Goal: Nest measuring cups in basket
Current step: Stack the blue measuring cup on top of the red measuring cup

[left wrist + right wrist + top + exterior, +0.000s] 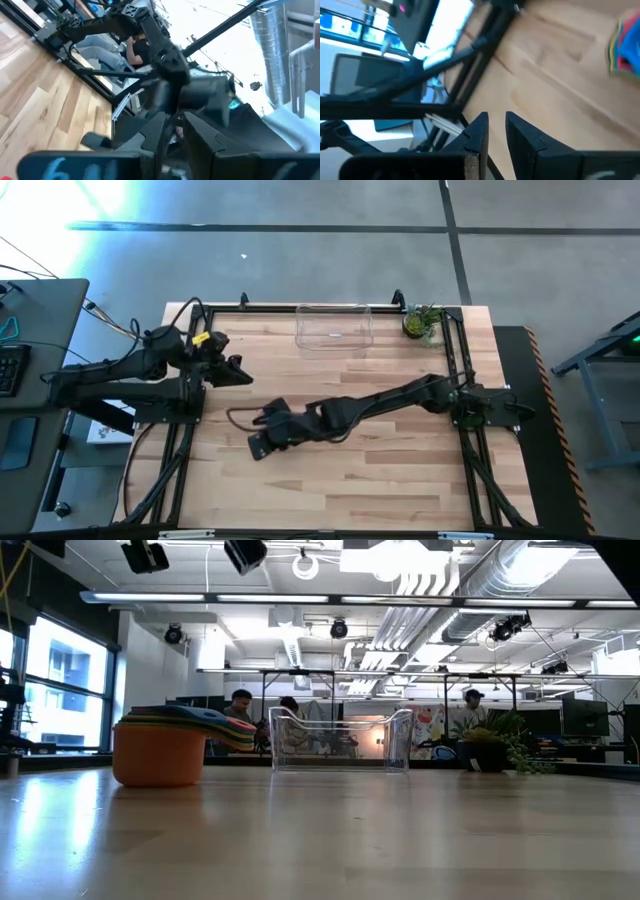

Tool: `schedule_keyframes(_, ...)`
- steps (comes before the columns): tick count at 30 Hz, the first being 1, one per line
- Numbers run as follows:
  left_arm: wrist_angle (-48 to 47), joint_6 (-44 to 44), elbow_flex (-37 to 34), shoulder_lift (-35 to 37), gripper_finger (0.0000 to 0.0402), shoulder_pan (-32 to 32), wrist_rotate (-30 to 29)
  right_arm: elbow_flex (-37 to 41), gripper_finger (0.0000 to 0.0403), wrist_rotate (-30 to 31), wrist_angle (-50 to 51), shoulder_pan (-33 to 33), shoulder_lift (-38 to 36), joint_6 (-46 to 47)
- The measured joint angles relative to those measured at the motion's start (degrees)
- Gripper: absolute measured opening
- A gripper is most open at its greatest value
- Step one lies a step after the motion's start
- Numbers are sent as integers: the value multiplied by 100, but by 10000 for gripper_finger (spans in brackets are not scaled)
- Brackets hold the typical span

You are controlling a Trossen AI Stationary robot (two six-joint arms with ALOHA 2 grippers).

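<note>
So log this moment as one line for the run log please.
measuring cups: nested stack on table, outside basket | basket: empty, far edge | left gripper: empty, raised at left | right gripper: empty, mid-table

We see only a blurred edge of the measuring cups (624,47) in the right wrist view, cut off there; overhead, the arms hide them completely.

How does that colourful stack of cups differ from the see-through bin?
The measuring cups are opaque, orange at the bottom with coloured layers above; the basket is clear, so the room shows through it. The measuring cups are round and nested; the basket is rectangular and looks empty. Both stand upright on the table.
</note>
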State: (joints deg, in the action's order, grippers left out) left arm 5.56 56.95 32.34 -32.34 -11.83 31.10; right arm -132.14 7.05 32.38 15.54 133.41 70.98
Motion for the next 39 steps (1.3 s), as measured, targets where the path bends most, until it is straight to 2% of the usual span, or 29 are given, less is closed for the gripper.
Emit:
schedule_keyframes(12, -45, 0, 0, 0, 58, -171, 96, 0, 58, -183, 845, 102, 509, 845)
schedule_keyframes(19, -130, -4, 0, 0, 58, -171, 98, 0, 58, -411, 923, 102, 788, 1138)
schedule_keyframes(25, -167, -7, 0, 0, 58, -171, 96, -4, 58, -143, 1109, 75, 872, 1408)
schedule_keyframes(39, -162, -23, 0, 0, 58, -171, 87, -2, 58, -15, 1782, -90, 949, 1660)
